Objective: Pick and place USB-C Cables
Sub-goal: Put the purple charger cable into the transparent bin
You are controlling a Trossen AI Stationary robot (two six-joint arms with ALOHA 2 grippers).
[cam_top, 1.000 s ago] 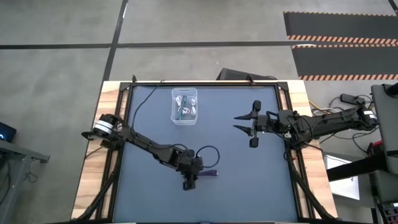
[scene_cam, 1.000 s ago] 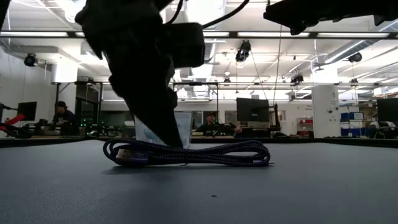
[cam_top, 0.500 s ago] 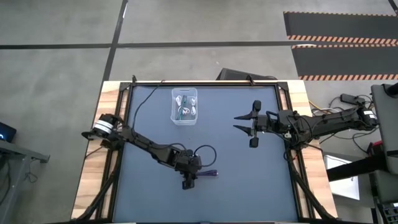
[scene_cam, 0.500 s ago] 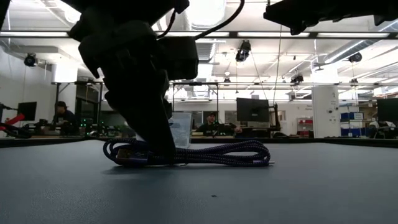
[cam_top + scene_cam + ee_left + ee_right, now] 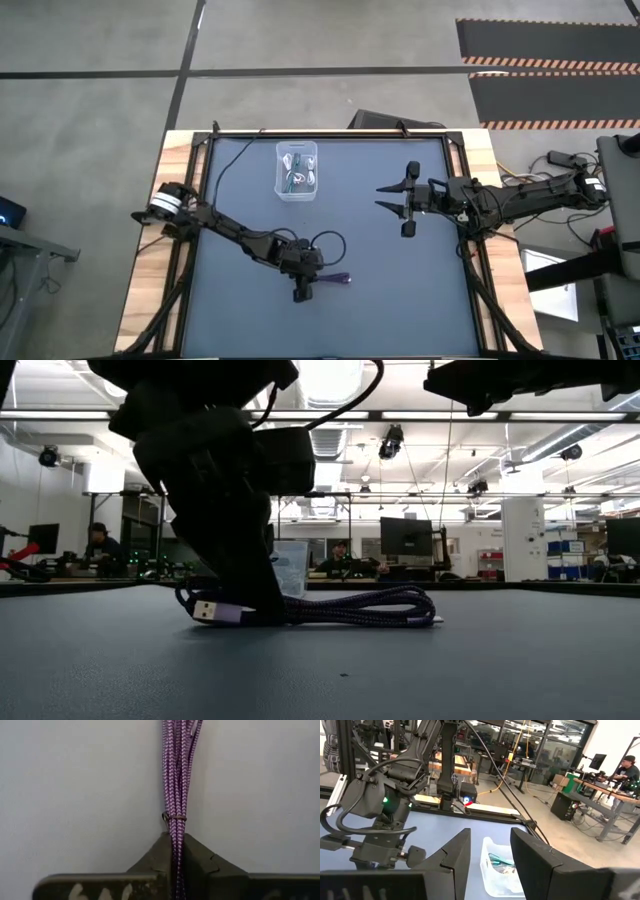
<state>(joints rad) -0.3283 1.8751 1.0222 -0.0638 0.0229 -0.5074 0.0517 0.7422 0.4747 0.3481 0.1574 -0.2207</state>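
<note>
purple cable [image 5: 331,281]: lying on the desk [image 5: 400,300] near the front, long axis running left-right, one end sitting between the left pincer's jaws
left pincer [image 5: 174,857]: pinching down on the bundle end, fingers nearly together
clear bin [image 5: 297,170]: sitting toward the back, already holding other cables
right pincer [image 5: 392,197]: idling partly open, empty, high above the desk

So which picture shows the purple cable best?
The left wrist view: the purple cable runs down its middle, its braid clear, pinched in the left end effector. The low view shows its side and plug. From above it is a tiny streak. The right wrist view doesn't show it.
</note>
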